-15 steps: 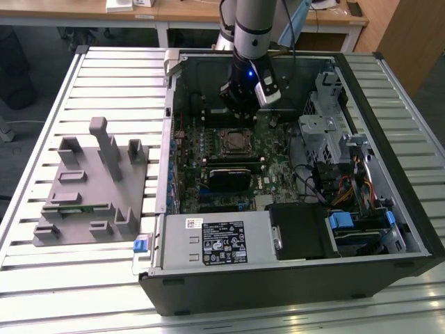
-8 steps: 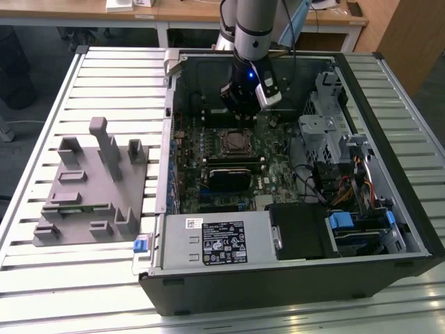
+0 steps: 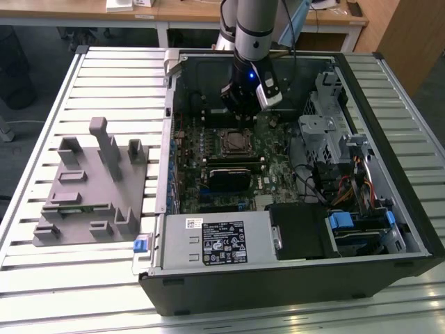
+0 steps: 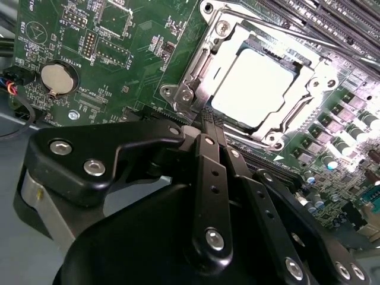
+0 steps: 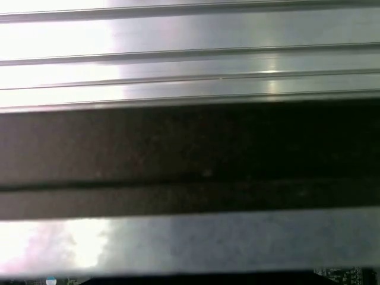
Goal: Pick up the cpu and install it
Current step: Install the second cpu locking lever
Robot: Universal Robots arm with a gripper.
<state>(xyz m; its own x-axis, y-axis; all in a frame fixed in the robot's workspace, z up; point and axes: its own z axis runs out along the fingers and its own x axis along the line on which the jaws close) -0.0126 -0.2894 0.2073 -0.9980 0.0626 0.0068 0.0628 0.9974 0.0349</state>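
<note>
Presently, progress: the cpu (image 4: pixel 256 86) lies seated in the socket (image 4: pixel 196 77) on the motherboard (image 4: pixel 119 53); placement looks done, though whether the retention frame is latched cannot be judged.
Gripper: the gripper (image 4: pixel 212 122) has its fingers drawn together, holding nothing, tips just beside the socket edge.
Location: exterior view shows the gripper (image 3: pixel 242 115) above the socket inside the computer case (image 3: pixel 389 209).
Markings: board silkscreen and case label (image 3: pixel 215 240) not transcribed.
</note>
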